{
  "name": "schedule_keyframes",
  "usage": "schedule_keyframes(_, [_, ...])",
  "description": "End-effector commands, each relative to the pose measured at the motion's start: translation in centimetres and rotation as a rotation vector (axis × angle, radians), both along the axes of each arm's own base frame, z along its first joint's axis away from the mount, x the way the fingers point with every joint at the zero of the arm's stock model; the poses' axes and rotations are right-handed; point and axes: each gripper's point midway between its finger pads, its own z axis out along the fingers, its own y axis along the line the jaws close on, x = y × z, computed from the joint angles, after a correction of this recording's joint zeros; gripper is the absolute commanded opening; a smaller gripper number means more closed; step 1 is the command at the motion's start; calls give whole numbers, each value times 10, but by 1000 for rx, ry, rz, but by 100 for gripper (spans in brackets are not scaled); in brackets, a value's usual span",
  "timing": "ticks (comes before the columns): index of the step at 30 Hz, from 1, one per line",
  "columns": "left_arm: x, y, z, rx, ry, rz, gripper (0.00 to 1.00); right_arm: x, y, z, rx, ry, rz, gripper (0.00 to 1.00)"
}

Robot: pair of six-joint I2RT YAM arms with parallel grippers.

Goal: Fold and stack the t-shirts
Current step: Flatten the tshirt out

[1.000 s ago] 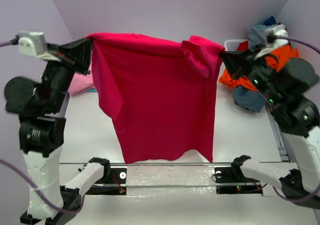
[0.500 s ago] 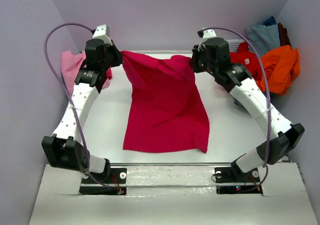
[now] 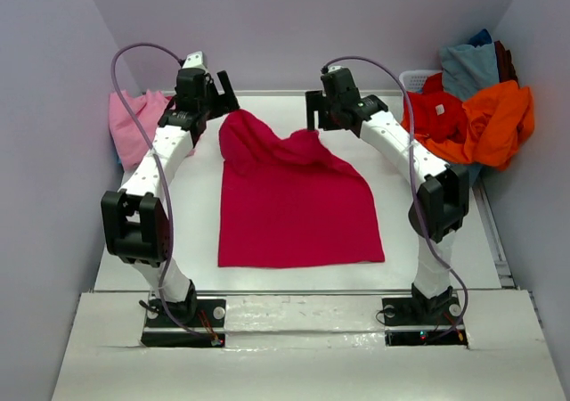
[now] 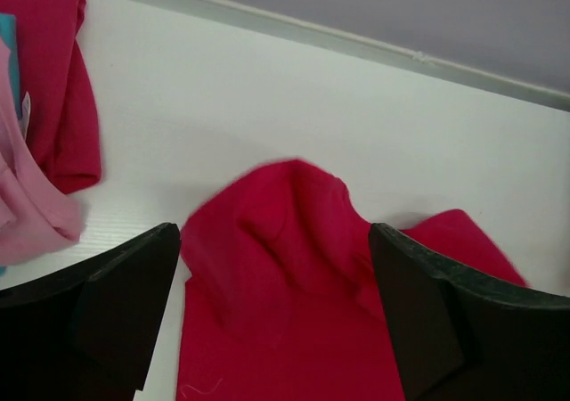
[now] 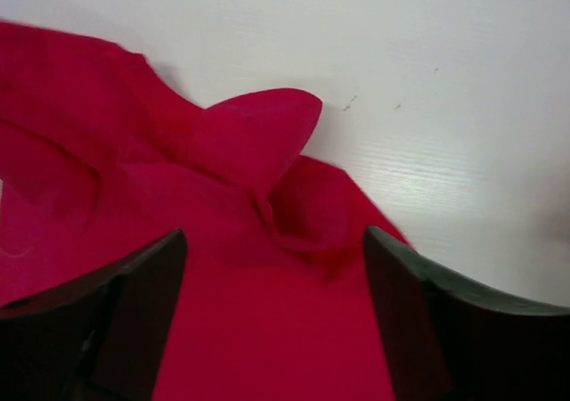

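A crimson-magenta t-shirt (image 3: 294,209) lies spread on the white table (image 3: 419,232), hem toward the arm bases, its far edge bunched into two humps. My left gripper (image 3: 218,94) hovers open over the far left hump. In the left wrist view the cloth (image 4: 285,276) lies below and between the wide-apart fingers (image 4: 116,312), which hold nothing. My right gripper (image 3: 313,116) hangs open over the far right corner; in the right wrist view (image 5: 276,321) a folded sleeve (image 5: 254,138) lies just beyond it, untouched.
A light pink t-shirt (image 3: 134,129) lies at the far left, with another crimson piece (image 4: 58,89) and a teal sliver (image 4: 7,36) beside it. At the far right, orange (image 3: 494,120), red (image 3: 441,116) and grey-blue (image 3: 468,62) t-shirts are heaped on a white basket (image 3: 417,78).
Both grippers came down from holding the shirt hanging, drew it over the table, then opened and let go. The shirt now lies on the table.
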Motion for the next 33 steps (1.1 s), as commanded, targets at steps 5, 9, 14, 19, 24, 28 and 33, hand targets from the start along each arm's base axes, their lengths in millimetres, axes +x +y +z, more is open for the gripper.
schedule_keyframes(5, [-1, 5, 36, -45, -88, 34, 99, 15, -8, 43, 48, -73, -73, 100])
schedule_keyframes(9, [-18, -13, 50, -112, -77, -55, 99, 4, -1, 41, 94, -26, -50, 100])
schedule_keyframes(14, [-48, -33, 29, -178, 20, -114, 99, -15, 11, 3, 119, 118, 4, 100])
schedule_keyframes(19, [-81, -40, -20, -245, 123, -135, 99, -41, 20, -42, 172, 259, 27, 99])
schedule_keyframes(24, [-121, -77, -60, -354, 178, -212, 99, -74, 23, -69, 233, 326, 45, 99])
schedule_keyframes(28, [-147, -97, -89, -376, 220, -220, 99, -105, 18, -96, 213, 384, 43, 99])
schedule_keyframes(33, [-161, -110, -118, -350, 257, -222, 99, -125, 4, -115, 204, 410, 11, 99])
